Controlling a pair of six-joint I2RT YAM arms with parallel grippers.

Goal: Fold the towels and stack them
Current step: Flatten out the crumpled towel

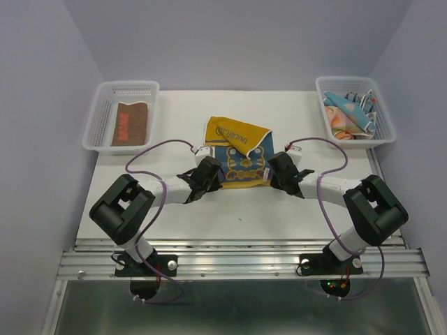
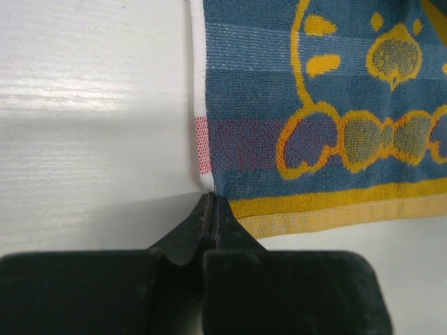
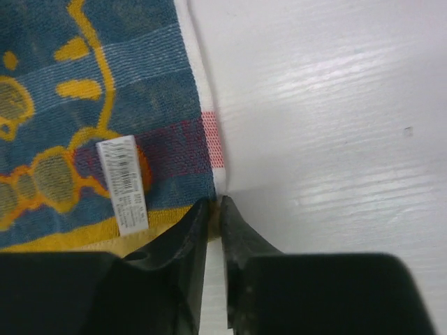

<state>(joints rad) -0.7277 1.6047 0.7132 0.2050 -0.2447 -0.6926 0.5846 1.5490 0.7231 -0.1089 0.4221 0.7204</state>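
A blue towel with yellow borders and yellow figures lies mid-table, its far part turned over to show a yellow side. My left gripper sits at its near left corner. In the left wrist view that gripper is shut, with the towel's corner pinched at the tips. My right gripper is at the near right corner. In the right wrist view its jaws stand almost together with the yellow hem of the towel between them. A white label lies on the cloth.
A white mesh basket at the back left holds a brown towel. A second basket at the back right holds several crumpled patterned towels. Grey walls enclose the table on three sides.
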